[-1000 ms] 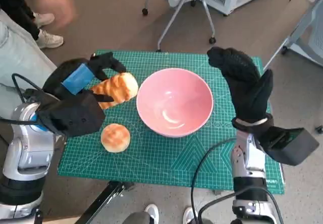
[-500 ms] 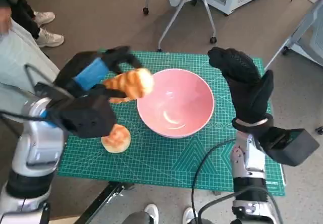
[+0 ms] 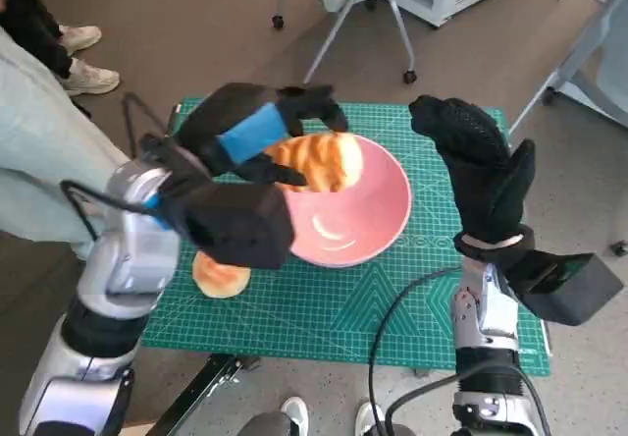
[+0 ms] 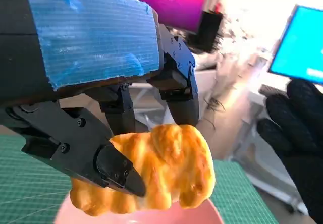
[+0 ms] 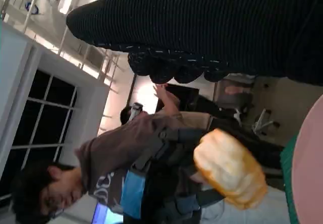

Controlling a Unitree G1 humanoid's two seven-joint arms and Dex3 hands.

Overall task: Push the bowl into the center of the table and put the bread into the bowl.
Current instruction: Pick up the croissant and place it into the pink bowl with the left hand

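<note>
Small desk (image 3: 294, 353) covered by a green cutting mat (image 3: 324, 308) with a grid. Pink bowl (image 3: 368, 225) sits on the mat near the middle. Round bun (image 3: 218, 277) lies on the mat just beside the bowl.

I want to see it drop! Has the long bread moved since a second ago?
Yes. The left hand carried the long bread rightward from beside the pink bowl to above it.

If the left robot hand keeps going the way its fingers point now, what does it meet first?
Probably the right hand, beyond the pink bowl. The left hand holds the bread above the bowl; depth is unclear.
</note>
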